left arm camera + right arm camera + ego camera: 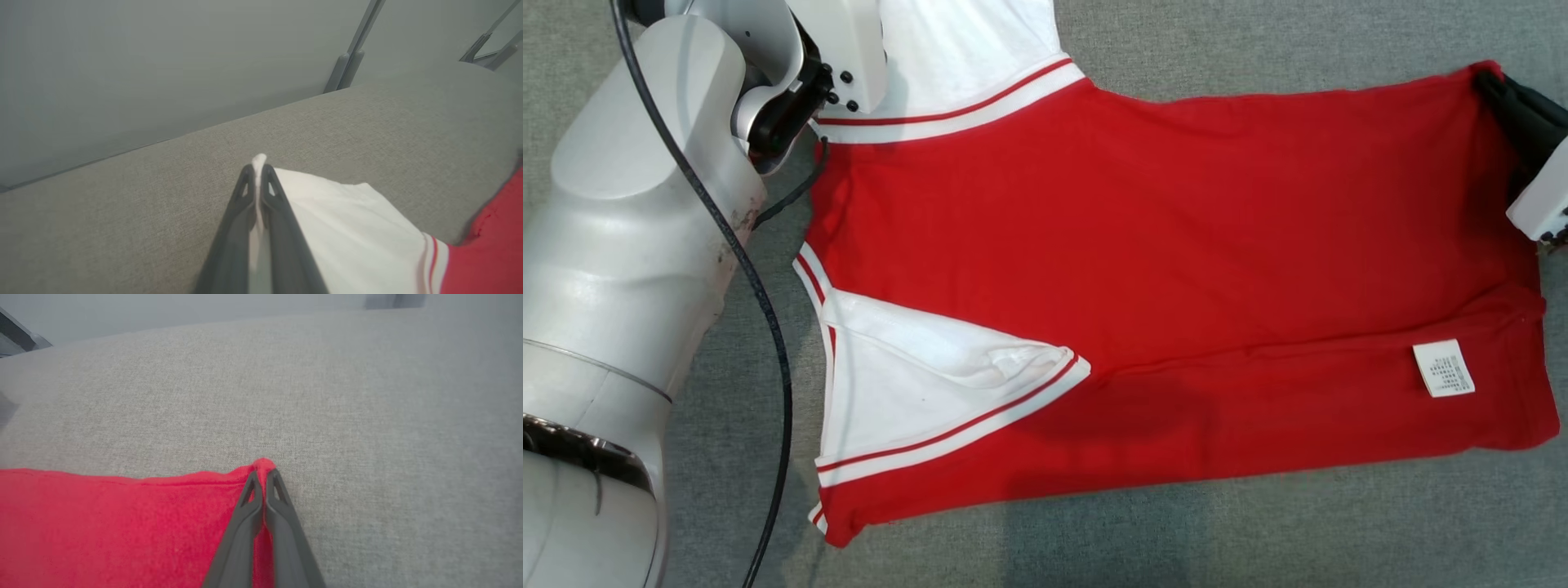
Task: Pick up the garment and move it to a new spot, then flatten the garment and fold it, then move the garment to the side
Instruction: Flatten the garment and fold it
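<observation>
Here: garment (1160,245) edges w/ open surface (1258,531).

Your left gripper (257,169) has its two dark fingers pressed together on the white sleeve (359,237) of the garment (488,249), and a small tuft of white cloth pokes out just past the tips. To the right you see the sleeve lying flat on the grey fabric surface (122,212), ending in a red-and-white striped band (435,261) where the red body begins. Beyond the surface's far edge, grey metal struts (347,65) stand at the upper right.
</observation>
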{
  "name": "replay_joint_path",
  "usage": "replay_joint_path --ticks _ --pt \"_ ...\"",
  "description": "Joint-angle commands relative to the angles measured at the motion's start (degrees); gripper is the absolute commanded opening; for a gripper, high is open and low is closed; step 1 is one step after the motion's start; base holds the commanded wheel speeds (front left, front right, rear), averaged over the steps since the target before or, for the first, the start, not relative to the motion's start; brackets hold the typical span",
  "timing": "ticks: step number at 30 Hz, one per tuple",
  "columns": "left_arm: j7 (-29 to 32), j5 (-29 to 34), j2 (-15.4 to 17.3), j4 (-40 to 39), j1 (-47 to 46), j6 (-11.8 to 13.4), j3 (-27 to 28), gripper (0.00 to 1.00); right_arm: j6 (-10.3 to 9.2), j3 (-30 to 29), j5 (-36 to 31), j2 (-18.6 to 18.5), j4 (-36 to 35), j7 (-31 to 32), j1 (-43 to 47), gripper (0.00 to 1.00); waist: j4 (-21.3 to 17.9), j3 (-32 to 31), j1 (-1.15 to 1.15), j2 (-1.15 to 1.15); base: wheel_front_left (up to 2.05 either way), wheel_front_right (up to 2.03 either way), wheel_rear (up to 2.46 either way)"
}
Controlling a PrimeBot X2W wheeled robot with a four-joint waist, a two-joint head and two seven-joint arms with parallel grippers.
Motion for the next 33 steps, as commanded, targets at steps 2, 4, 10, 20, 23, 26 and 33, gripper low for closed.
replay_joint_path --ticks 2,4,10,20,23,26,33 --pt "-2.3 0.2 3.1 -2.0 -2.8 -0.4 1.1 0.00 0.23 1.4 -0.4 -2.4 -0.5 -3.7 -0.4 0.00 0.2 -0.5 0.00 0.00 0.00 0.00 0.00" --pt "-3.8 0.4 3.4 -2.4 -3.0 -0.4 1.2 0.00 0.23 2.4 -0.6 -2.9 -0.2 -5.5 -1.3 0.00 0.4 -0.7 0.00 0.00 0.00 0.00 0.00" --pt "-7.6 1.7 4.0 -3.8 -4.0 -0.4 0.6 0.00 0.23 4.9 -2.4 -3.7 1.5 -10.4 -4.1 0.00 1.3 -0.9 0.00 0.00 0.00 0.00 0.00" --pt "-9.3 -1.3 7.2 -12.4 0.7 -0.4 -1.4 0.00 0.23 10.0 0.5 -7.1 -1.5 -15.9 -2.8 0.00 3.5 -2.8 0.00 0.00 0.00 0.00 0.00" --pt "-8.7 -2.5 9.4 -16.3 3.6 -0.2 -1.1 0.00 0.23 10.9 2.2 -9.1 -3.8 -17.3 -0.8 0.00 4.0 -3.8 0.00 0.00 0.00 0.00 0.00" --pt "-8.2 -3.4 11.7 -21.4 7.4 0.9 -0.8 0.00 0.23 11.7 3.7 -11.1 -5.8 -18.2 1.3 0.00 4.4 -5.0 0.00 0.00 0.00 0.00 0.00" --pt "-5.4 -6.0 17.7 -38.2 18.9 6.9 -0.5 0.00 0.23 11.8 9.0 -15.6 -10.5 -19.8 7.0 0.00 5.4 -7.2 0.00 0.00 0.00 0.00 0.00"
